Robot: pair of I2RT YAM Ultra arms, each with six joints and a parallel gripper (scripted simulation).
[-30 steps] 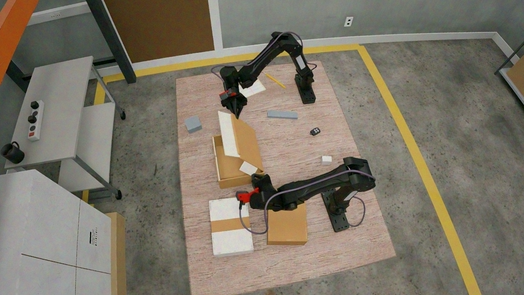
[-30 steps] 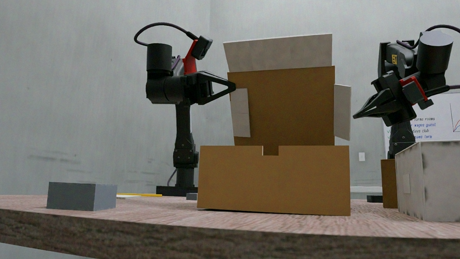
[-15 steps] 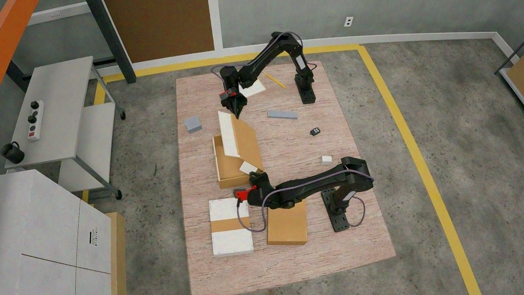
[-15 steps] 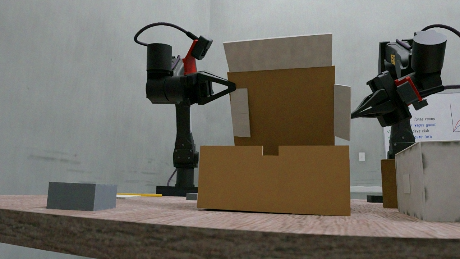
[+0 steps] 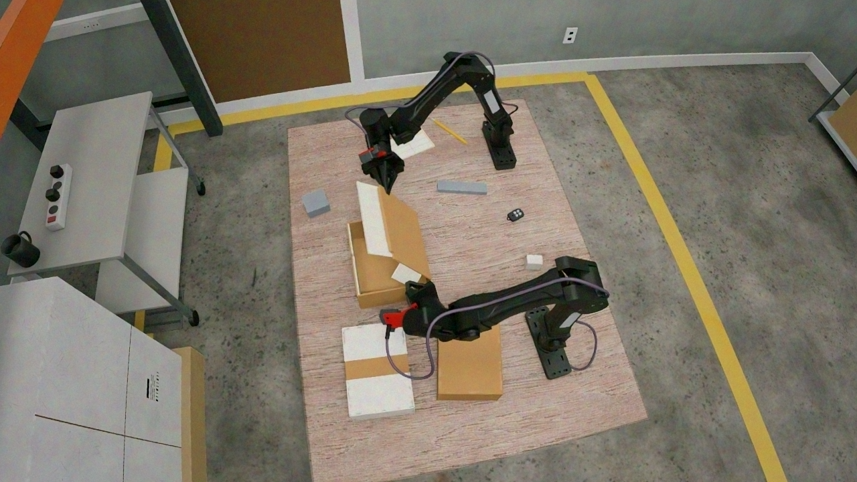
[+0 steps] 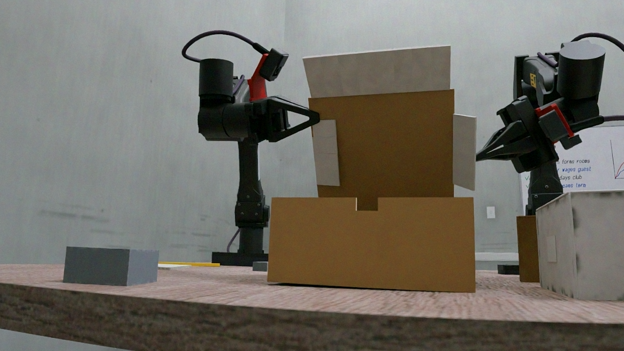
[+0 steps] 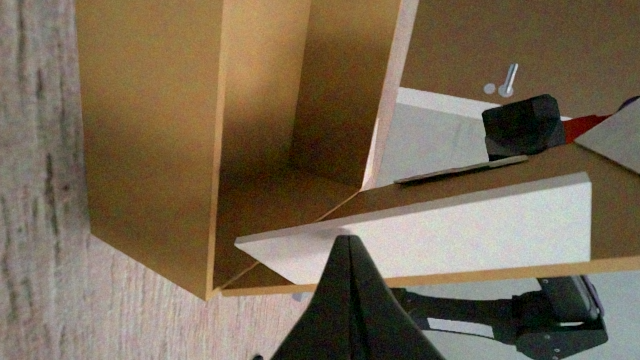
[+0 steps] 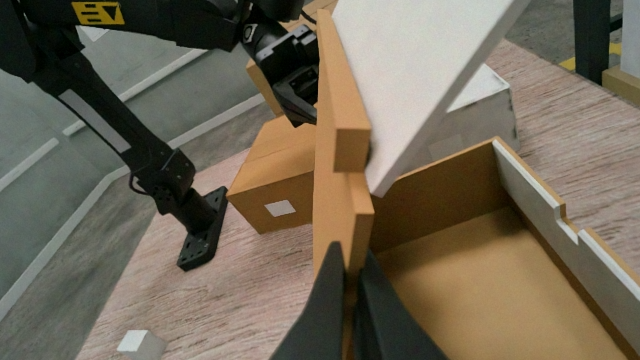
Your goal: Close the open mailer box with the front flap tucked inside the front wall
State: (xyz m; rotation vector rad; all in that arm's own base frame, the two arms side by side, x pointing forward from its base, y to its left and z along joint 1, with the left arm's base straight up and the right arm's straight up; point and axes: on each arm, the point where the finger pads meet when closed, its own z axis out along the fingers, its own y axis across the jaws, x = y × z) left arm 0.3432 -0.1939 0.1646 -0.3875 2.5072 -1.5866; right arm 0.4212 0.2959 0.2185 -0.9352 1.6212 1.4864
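Note:
The open mailer box [image 5: 382, 298] [image 6: 322, 244] [image 7: 150, 125] stands on the table, its visible floor bare. Its lid [image 5: 410, 233] [image 6: 392, 144] [image 8: 327, 200] is raised. The white front flap [image 5: 372, 221] [image 6: 379, 71] sticks out from the lid's free edge. One side flap [image 6: 326, 152] is angled inward; the other side flap [image 5: 406, 274] [image 6: 464, 152] [image 7: 460, 235] sticks out near the left gripper. My right gripper [image 5: 388, 193] [image 6: 317, 117] [image 8: 347, 255] is shut on the lid's edge. My left gripper [image 6: 477, 158] [image 7: 347, 248] is shut, empty, its tips at this flap; contact is unclear.
A white box [image 5: 380, 395] [image 6: 597, 248] and a brown box [image 5: 469, 371] [image 8: 272, 185] stand by the left arm. A grey block [image 5: 315, 202] [image 6: 95, 266], grey bar [image 5: 461, 187], key fob [image 5: 515, 214], white cube [image 5: 533, 262] and pencil [image 5: 449, 130] lie around.

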